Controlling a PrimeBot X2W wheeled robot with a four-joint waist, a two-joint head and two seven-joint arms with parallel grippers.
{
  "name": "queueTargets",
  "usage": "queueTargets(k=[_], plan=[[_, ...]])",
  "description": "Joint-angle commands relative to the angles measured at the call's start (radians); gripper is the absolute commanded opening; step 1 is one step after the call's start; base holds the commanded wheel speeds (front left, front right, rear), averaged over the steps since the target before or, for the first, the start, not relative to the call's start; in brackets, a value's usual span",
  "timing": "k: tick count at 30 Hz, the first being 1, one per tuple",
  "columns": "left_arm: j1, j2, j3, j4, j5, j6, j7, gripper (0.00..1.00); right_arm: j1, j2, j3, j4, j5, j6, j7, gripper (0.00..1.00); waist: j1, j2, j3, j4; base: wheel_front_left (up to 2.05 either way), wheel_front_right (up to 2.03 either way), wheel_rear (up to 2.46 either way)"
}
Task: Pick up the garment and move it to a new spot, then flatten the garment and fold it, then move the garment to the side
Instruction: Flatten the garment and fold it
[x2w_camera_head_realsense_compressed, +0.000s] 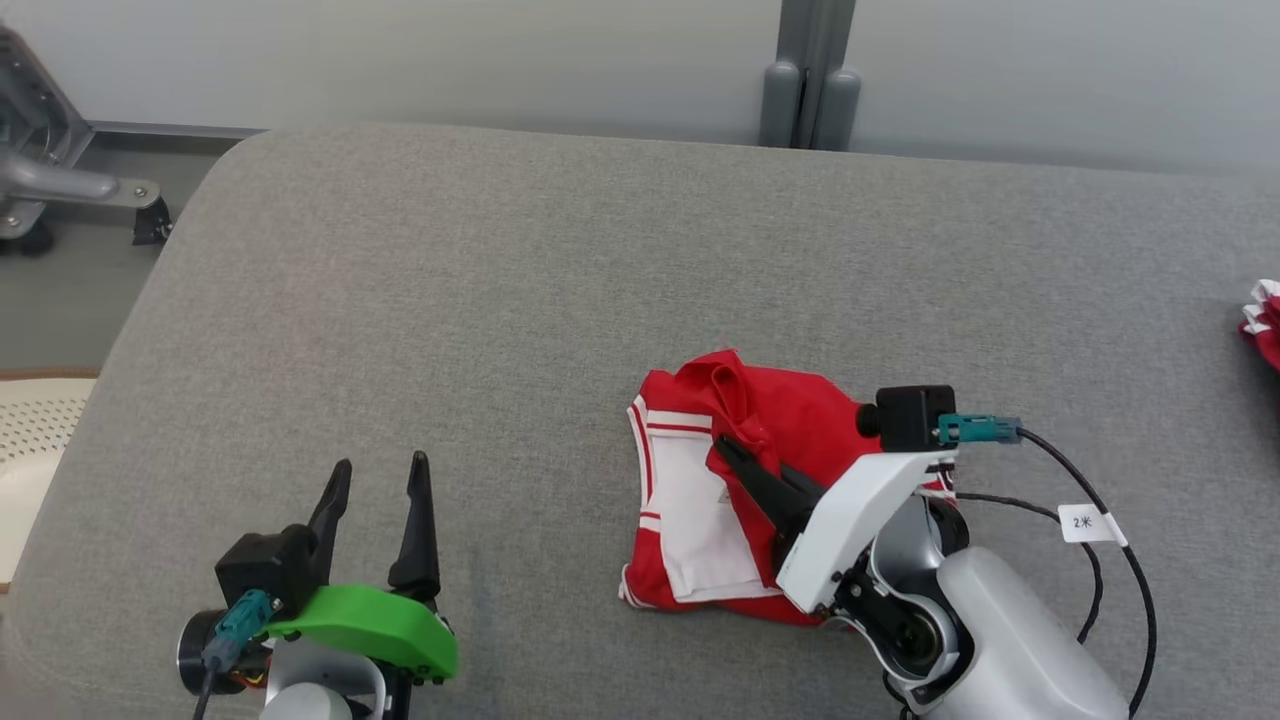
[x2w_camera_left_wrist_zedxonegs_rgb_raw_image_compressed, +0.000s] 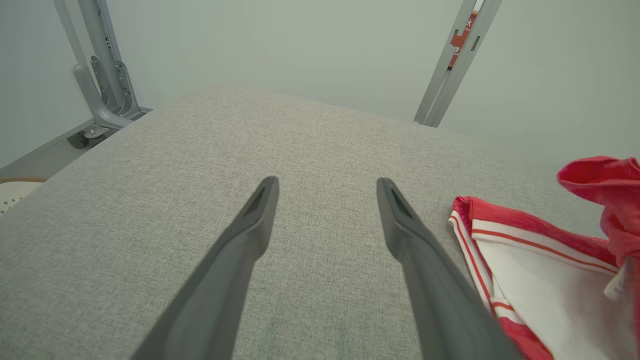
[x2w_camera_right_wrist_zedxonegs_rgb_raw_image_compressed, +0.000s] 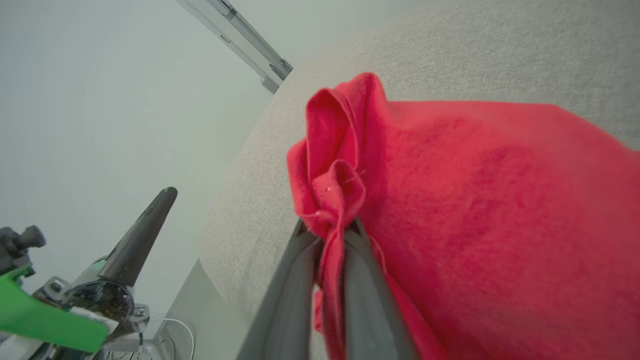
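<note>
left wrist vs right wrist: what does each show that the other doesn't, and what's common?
Left wrist, not right wrist: the open gap of the left pincer, both fingers spread, and the white striped panel. Right wrist, not left wrist: a close look at the right pincer shut on a bunched red fold. Both: the garment, the grey cushion, part of the left pincer.

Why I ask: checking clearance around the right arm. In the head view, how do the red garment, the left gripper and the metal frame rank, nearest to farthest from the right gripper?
1. red garment, pinched between the fingers of the right gripper.
2. left gripper, off to the left, open.
3. metal frame, far left at the back, on the floor.
</note>
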Motion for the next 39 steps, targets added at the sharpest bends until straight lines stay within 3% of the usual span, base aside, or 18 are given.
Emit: queueTargets(k=[1,7,8,9,10,11,20,24,34,39], plan=[[-0.019,-0.006,-0.001,0.006,-0.001,-0.005,-0.007,1.0,-0.022,-0.001,0.013,0.025,0.021,0.0,-0.015,0.0,0.0,0.0,0.014,0.028,0.0,0.0,0.0],[-0.037,-0.02,-0.008,0.028,0.001,-0.012,-0.017,1.0,-0.095,0.0,0.075,0.176,0.093,0.0,-0.081,0.0,0.0,0.0,0.023,0.053,0.0,0.0,0.0],[-0.039,-0.022,-0.01,0.032,0.002,-0.012,-0.018,1.0,-0.11,-0.001,0.087,0.203,0.107,0.0,-0.093,0.1,0.0,0.0,0.024,0.055,0.0,0.0,0.0],[-0.04,-0.024,-0.01,0.034,0.002,-0.013,-0.019,1.0,-0.121,-0.001,0.099,0.225,0.117,0.0,-0.099,0.31,0.0,0.0,0.024,0.057,0.0,0.0,0.0],[-0.042,-0.025,-0.011,0.038,0.002,-0.014,-0.021,1.0,-0.134,0.0,0.116,0.244,0.129,0.0,-0.111,0.87,0.0,0.0,0.025,0.059,0.0,0.0,0.0],[-0.044,-0.026,-0.011,0.04,0.002,-0.015,-0.021,1.0,-0.144,0.0,0.128,0.258,0.142,0.0,-0.12,1.0,0.0,0.0,0.025,0.059,0.0,0.0,0.0],[-0.045,-0.03,-0.009,0.053,0.001,-0.015,-0.029,1.0,-0.215,-0.001,0.244,0.29,0.214,0.0,-0.201,1.0,0.0,0.0,0.017,0.037,0.0,0.0,0.0],[-0.043,-0.033,-0.013,0.054,0.002,-0.015,-0.031,1.0,-0.238,-0.005,0.228,0.312,0.127,0.0,-0.279,1.0,0.0,0.0,0.013,0.019,0.0,0.0,0.0],[-0.049,-0.033,-0.02,0.053,0.007,-0.016,-0.035,1.0,-0.228,-0.042,0.066,0.349,-0.112,0.0,-0.441,1.0,0.0,0.0,0.011,-0.011,0.0,0.0,0.0],[-0.055,-0.043,-0.027,0.044,0.016,-0.02,-0.041,1.0,-0.171,-0.055,-0.077,0.311,-0.251,0.0,-0.5,1.0,0.0,0.0,-0.001,-0.026,0.0,0.0,0.0]])
